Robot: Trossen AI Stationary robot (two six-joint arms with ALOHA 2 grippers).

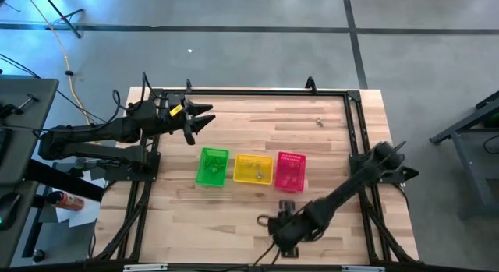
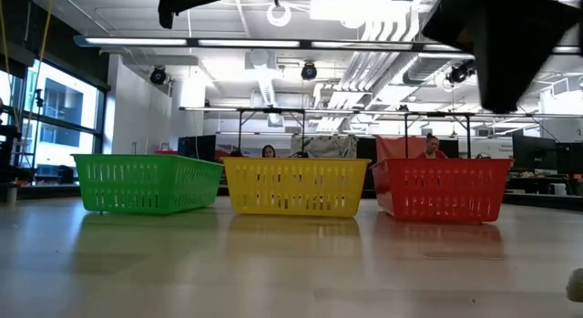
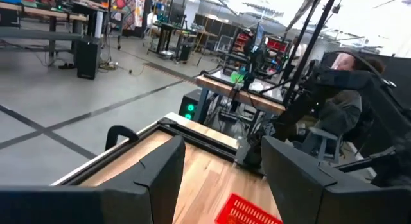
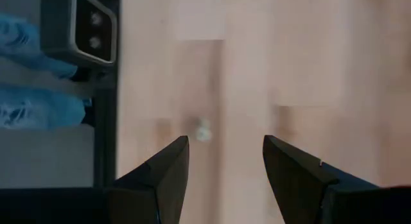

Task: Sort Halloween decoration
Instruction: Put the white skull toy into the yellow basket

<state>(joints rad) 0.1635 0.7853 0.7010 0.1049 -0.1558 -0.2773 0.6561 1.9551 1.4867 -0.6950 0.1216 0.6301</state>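
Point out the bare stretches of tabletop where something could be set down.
Bare wood runs between the far frame rail and the row of baskets: green, yellow, pink; only one small trinket lies there. The near-left corner, beside the green basket, is also free. Near the right hand, below the pink basket, it is crowded.

No text, label, brand, number or sign can be read anywhere in these views. The yellow tag [image 1: 176,110] on the left arm, just behind its gripper [image 1: 204,121], looks blank (any print on it is too small to tell).
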